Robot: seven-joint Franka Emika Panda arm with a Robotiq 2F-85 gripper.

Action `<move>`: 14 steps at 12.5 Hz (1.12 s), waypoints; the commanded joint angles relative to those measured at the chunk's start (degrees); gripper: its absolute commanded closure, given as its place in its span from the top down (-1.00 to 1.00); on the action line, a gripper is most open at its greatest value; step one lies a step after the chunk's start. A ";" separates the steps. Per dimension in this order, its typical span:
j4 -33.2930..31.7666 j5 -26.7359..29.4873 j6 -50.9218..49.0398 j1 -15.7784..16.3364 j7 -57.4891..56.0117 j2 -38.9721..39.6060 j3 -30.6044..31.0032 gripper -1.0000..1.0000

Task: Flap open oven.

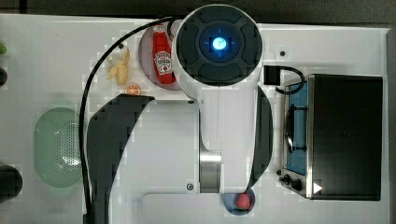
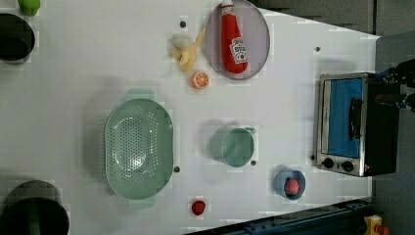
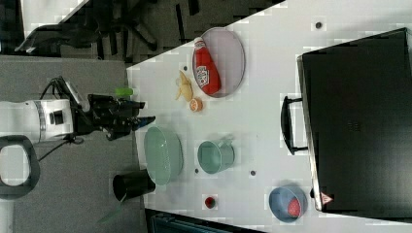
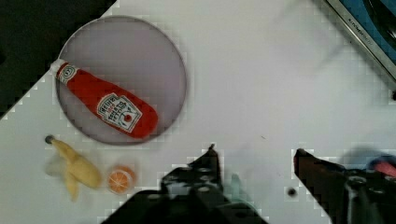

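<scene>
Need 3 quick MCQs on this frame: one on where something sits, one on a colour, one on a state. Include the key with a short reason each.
1. Where does the ketchup bottle lie?
A. on the round plate
B. in the green colander
C. on top of the oven

2. What colour is the small bowl holding the red fruit?
A. yellow
B. blue
C. black

3. What state is the oven door in?
A. flapped fully open
B. taken off
C. shut

Key:
1 A, the left view shows the bottle resting inside the plate's rim.
2 B, the bowl near the oven's knobs is blue in the left and right views.
3 C, the glass door sits flat in its frame with the handle against it, and the end effector hangs open, away from it.
</scene>
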 commanded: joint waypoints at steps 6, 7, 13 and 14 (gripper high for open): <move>-6.22 1.38 -9.25 -1.60 5.34 -13.54 -3.38 0.90; -6.22 1.38 -9.26 -1.59 5.34 -13.54 -3.35 0.65; -9.00 1.04 -9.11 -1.87 4.89 -13.01 -5.73 -0.65; -10.04 0.96 -8.94 -1.90 4.39 -12.73 -6.71 -0.65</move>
